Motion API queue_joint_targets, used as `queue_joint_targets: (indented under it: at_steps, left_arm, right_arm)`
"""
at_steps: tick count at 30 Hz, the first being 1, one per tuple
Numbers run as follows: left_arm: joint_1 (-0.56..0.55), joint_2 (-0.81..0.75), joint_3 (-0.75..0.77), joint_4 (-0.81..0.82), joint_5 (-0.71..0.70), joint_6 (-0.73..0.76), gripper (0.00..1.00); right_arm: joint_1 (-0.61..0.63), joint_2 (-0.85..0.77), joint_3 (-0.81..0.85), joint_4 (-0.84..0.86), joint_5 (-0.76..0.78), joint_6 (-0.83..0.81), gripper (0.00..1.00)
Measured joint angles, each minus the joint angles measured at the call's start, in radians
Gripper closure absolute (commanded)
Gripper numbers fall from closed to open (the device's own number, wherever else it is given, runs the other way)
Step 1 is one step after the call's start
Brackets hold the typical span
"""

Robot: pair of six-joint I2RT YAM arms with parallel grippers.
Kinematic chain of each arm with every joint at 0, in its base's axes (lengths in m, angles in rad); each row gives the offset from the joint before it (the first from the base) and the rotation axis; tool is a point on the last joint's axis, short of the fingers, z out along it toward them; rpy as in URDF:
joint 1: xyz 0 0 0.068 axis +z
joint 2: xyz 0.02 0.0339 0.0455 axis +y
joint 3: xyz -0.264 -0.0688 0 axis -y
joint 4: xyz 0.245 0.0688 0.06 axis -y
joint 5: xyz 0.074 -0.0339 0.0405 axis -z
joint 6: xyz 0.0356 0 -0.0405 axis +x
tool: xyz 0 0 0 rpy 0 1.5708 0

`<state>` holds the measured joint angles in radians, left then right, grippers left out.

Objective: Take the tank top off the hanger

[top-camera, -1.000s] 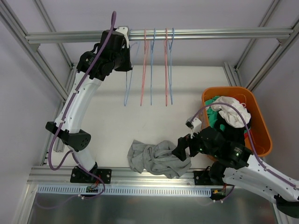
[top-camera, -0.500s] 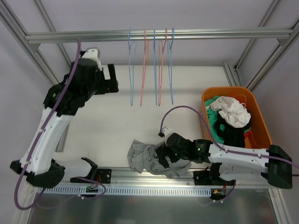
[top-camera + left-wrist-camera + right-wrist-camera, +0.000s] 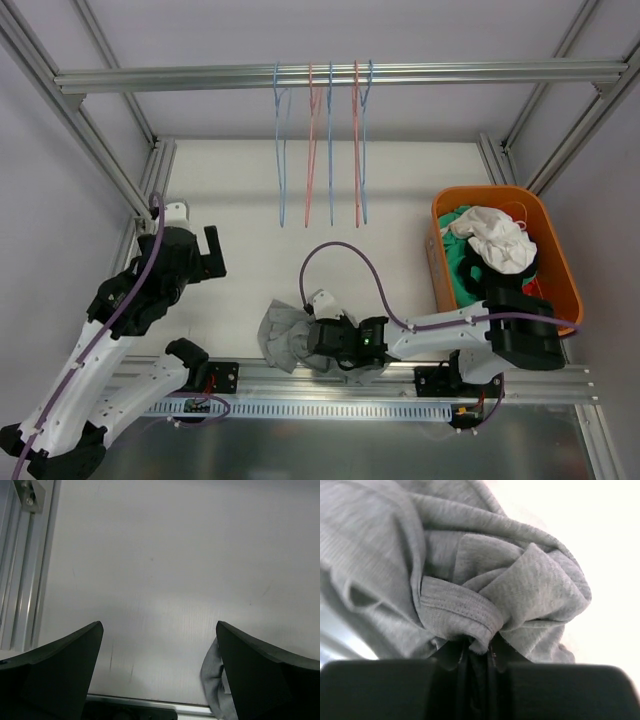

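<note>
Tank top (image 3: 470,580) was clamped in my right claw (image 3: 479,651) by one thin fold, which could slip under drag; left claw (image 3: 159,628) gaped.

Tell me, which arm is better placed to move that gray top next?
Right. The right tool is clamped on a fold of the gray tank top; the left tool is open over the table, touching no cloth.
</note>
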<state>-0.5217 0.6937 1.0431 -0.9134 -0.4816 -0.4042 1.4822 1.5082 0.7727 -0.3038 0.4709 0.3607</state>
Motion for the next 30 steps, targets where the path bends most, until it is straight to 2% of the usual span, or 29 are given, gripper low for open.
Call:
queue_joint_targets:
  at_steps: [4, 6, 14, 20, 22, 25, 27, 30]
  left_arm:
    - [0.0, -0.09, -0.148, 0.025, 0.001, -0.023, 0.01]
    - [0.0, -0.122, -0.173, 0.026, 0.002, -0.026, 0.01]
    - [0.0, -0.168, -0.173, 0.08, -0.003, -0.027, 0.01]
    - [0.0, -0.187, -0.173, 0.088, -0.003, -0.026, 0.01]
    - [0.0, -0.192, -0.173, 0.089, -0.003, -0.026, 0.01]
    - [0.0, -0.204, -0.174, 0.09, -0.003, -0.026, 0.01]
    - [0.0, -0.219, -0.174, 0.09, -0.003, -0.026, 0.01]
    - [0.0, -0.242, -0.175, 0.09, -0.004, -0.026, 0.01]
  right_arm:
    - [0.037, -0.148, -0.008, -0.039, 0.052, -0.012, 1.0]
    - [0.03, -0.253, 0.006, -0.095, 0.088, -0.016, 1.0]
    - [-0.09, -0.575, 0.205, -0.504, 0.242, -0.02, 1.0]
    - [-0.156, -0.719, 0.364, -0.78, 0.304, -0.031, 1.0]
    - [-0.235, -0.735, 0.44, -0.84, 0.321, -0.072, 1.0]
    - [-0.418, -0.72, 0.548, -0.883, 0.338, -0.162, 1.0]
    - [-0.575, -0.69, 0.61, -0.88, 0.331, -0.245, 1.0]
    - [-0.878, -0.637, 0.679, -0.844, 0.219, -0.362, 1.0]
